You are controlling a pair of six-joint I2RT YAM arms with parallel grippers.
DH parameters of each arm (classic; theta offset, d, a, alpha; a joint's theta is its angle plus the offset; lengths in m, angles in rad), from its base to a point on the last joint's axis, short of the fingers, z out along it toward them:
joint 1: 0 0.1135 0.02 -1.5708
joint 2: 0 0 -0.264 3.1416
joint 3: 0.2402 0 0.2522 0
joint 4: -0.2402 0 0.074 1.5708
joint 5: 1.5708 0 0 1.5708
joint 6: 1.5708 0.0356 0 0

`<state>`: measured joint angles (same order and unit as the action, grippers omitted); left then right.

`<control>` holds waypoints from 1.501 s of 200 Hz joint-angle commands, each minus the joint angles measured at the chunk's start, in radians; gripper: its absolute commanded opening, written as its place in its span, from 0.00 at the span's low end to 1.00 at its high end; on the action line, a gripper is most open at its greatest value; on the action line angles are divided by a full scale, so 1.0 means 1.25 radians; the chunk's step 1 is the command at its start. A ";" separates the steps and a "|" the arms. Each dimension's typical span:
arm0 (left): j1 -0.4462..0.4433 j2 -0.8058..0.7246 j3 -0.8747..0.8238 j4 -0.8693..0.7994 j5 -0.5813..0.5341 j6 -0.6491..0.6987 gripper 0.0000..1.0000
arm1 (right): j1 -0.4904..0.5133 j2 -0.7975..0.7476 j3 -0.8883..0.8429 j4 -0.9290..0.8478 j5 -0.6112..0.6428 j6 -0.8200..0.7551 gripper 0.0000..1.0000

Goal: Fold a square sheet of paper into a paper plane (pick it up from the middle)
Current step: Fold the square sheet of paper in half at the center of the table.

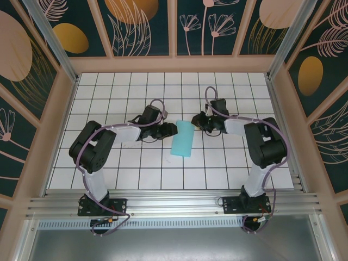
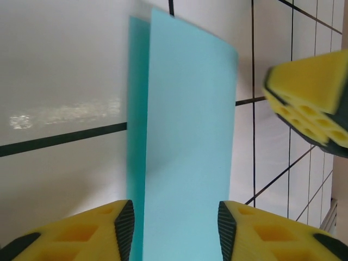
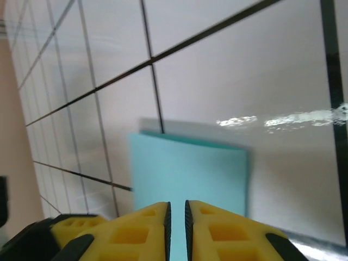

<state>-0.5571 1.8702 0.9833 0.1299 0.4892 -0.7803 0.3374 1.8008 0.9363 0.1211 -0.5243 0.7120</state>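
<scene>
The square sheet of paper (image 1: 182, 138) lies on the white grid table (image 1: 136, 163), folded in half into a narrow light cyan strip. In the left wrist view the paper (image 2: 185, 136) shows its two layers slightly offset along the left edge. My left gripper (image 1: 173, 130) is at the strip's left side. It is open (image 2: 174, 217), its pads standing apart on either side of the strip without touching it. My right gripper (image 1: 197, 122) is at the strip's far right corner. Its jaws (image 3: 175, 217) are shut to a thin slit above the flat paper (image 3: 187, 168).
One yellow finger of the right gripper (image 2: 310, 98) shows in the left wrist view, just right of the strip's far end. Wooden walls (image 1: 60, 109) enclose the table on three sides. An aluminium rail (image 1: 174, 204) carrying both arm bases runs along the near edge.
</scene>
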 commanded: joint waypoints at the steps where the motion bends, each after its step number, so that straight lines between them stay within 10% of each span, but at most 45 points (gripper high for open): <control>1: 0.002 -0.025 -0.026 0.010 0.014 -0.011 0.50 | 0.005 -0.044 -0.038 -0.010 0.001 -0.007 0.20; 300: 0.002 0.035 -0.018 0.052 0.148 -0.019 0.52 | 0.066 -0.070 -0.157 -0.004 0.062 0.035 0.21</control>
<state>-0.5552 1.8969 0.9516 0.1642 0.6346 -0.7914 0.4133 1.7290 0.7544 0.1238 -0.4633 0.7429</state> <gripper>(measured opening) 0.524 0.216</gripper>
